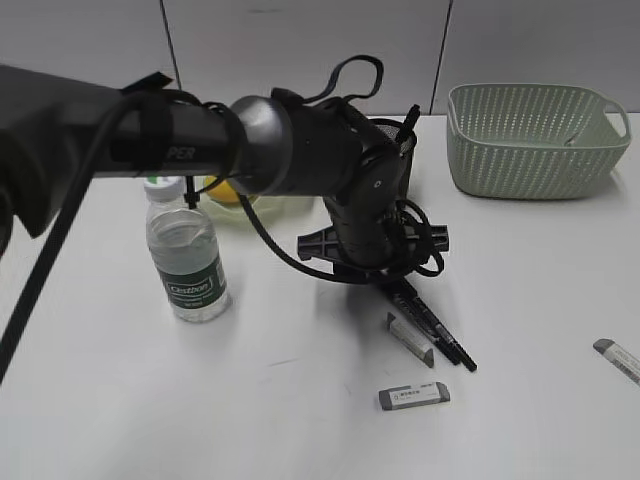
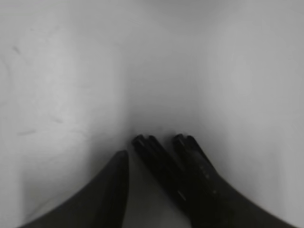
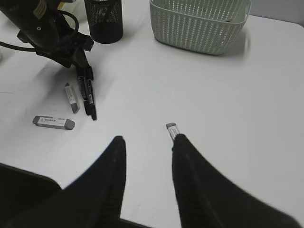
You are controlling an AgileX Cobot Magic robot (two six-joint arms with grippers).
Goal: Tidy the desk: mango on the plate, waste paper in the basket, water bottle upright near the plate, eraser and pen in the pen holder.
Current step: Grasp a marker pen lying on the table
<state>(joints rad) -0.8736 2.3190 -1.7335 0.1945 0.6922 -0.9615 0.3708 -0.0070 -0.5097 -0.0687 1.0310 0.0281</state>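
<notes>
My left gripper [image 1: 395,283] is down on the desk [image 1: 300,420] over the upper ends of two black pens [image 1: 437,328]. In the left wrist view the pens [image 2: 159,164] lie between the fingers, with a gap to the left finger [image 2: 111,187], so the jaws are open. The pen holder [image 1: 403,140] stands behind the arm. Erasers [image 1: 410,338] [image 1: 413,396] lie by the pens. My right gripper [image 3: 149,138] hovers open and empty beside a third eraser [image 3: 171,130]. The water bottle [image 1: 187,262] stands upright. The mango [image 1: 224,190] sits on the plate [image 1: 280,207]. The waste paper is not clearly seen.
The basket [image 1: 535,140] stands at the back right with a small grey scrap [image 1: 575,138] inside. The left arm [image 1: 150,135] spans the left half of the exterior view. The desk's front edge [image 3: 57,183] runs just under my right gripper.
</notes>
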